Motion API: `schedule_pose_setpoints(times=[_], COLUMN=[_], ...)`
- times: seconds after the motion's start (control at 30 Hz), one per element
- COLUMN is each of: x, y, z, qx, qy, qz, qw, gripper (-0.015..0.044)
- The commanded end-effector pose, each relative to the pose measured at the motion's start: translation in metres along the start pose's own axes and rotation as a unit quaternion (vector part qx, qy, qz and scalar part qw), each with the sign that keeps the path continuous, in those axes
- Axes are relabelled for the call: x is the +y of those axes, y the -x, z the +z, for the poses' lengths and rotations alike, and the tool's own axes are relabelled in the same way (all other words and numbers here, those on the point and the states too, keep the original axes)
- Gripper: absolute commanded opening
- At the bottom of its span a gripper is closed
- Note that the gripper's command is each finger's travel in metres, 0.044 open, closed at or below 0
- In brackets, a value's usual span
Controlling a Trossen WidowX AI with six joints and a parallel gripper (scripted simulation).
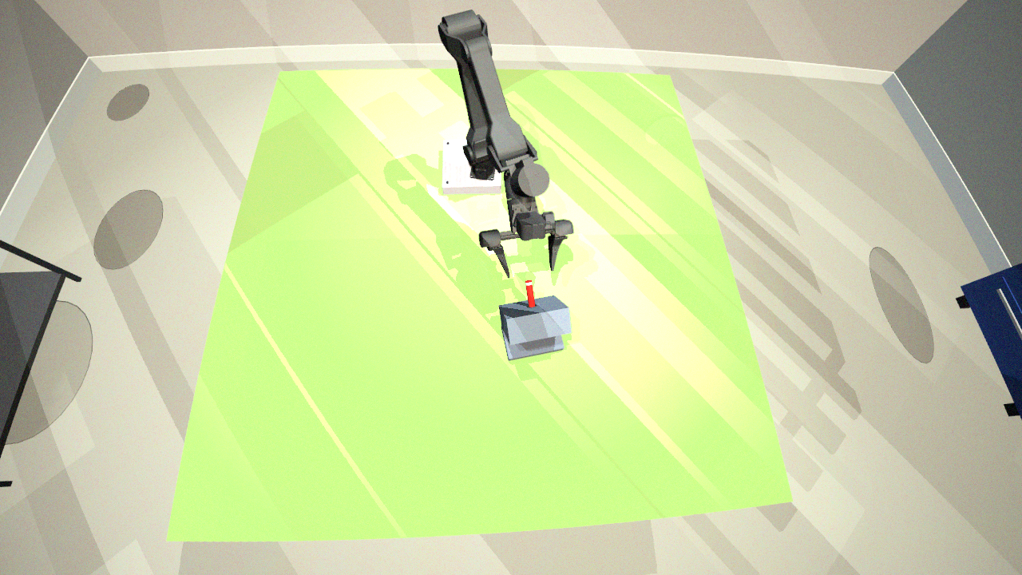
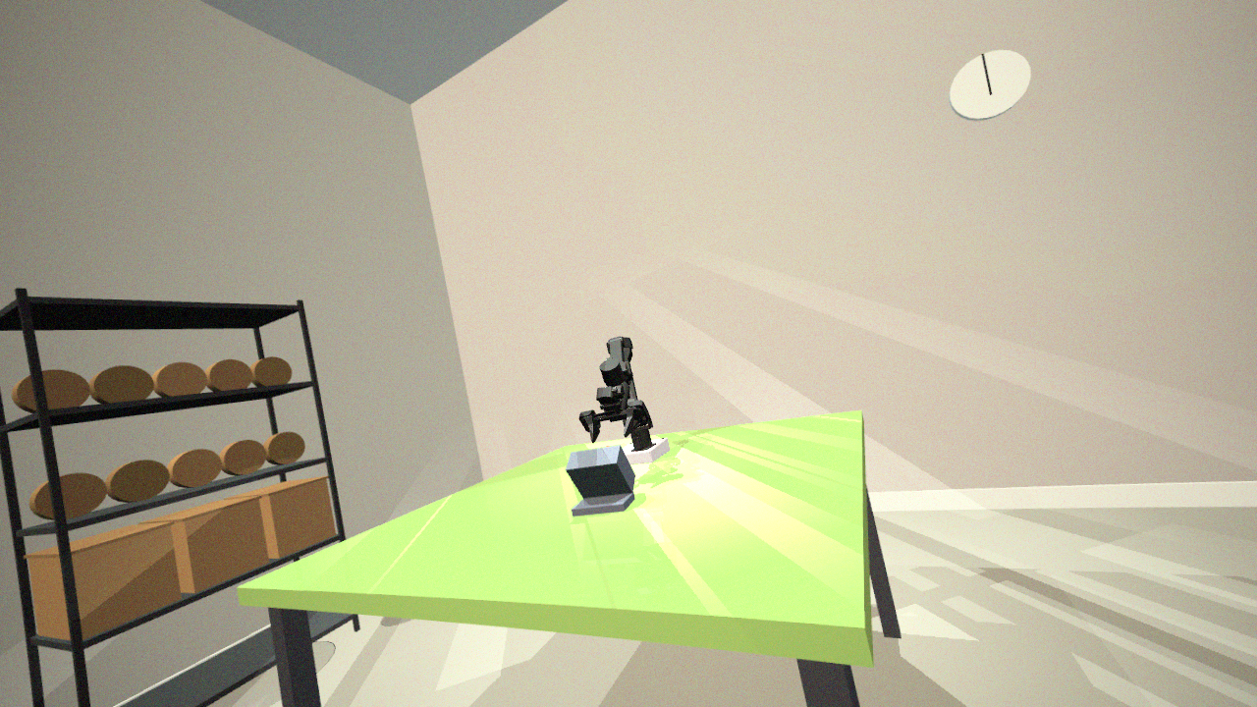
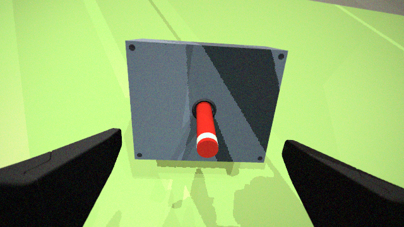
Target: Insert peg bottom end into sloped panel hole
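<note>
Red cylindrical peg seated in the round hole of the sloped gray panel — lower end inside, white-banded upper end sticking out toward the arm. Peg not seen in the exterior view, where the panel block blocks that side. Gripper spread wide, nothing pinched; the fingers are clear of the peg, one to each side in the wrist view. Panel stands on the green tabletop.

Handling, judged by look only: peg probably light, stiff, rigid plastic or painted wood. Smooth round side, so some slip or roll between flat fingers is possible; not likely fragile. No flat sides seen, so no turn to match the hole should be needed. If a regrip is ever called for, the exposed shaft just below the white band is best taken, from both sides, with the fingers lined up along the hole's axis. A grip on the very end would be weak, and a sideways pull could bind the peg in the hole.

Task judged near done: insertion and release appear complete, though full depth cannot be confirmed. Only a straight retreat seems called for — a finger brushing the peg is the main risk.
</note>
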State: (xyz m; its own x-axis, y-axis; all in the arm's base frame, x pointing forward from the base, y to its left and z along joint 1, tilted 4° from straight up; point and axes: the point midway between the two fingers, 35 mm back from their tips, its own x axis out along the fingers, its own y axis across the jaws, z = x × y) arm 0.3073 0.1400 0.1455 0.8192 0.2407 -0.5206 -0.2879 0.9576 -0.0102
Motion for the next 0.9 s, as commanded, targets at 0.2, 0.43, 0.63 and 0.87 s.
schedule_pose_setpoints(times=[0.2, 0.43, 0.63, 0.87], x=[0.000, 0.000, 0.001, 0.001], y=[0.010, 0.017, 0.023, 0.030], z=[0.000, 0.000, 0.001, 0.001], qx=[0.000, 0.000, 0.000, 0.000], qy=[-0.002, -0.001, -0.001, -0.001], qz=[-0.001, -0.001, 0.000, 0.000], qw=[1.000, 1.000, 1.000, 1.000], gripper=[0.0440, 0.0440, 0.0440, 0.0440])
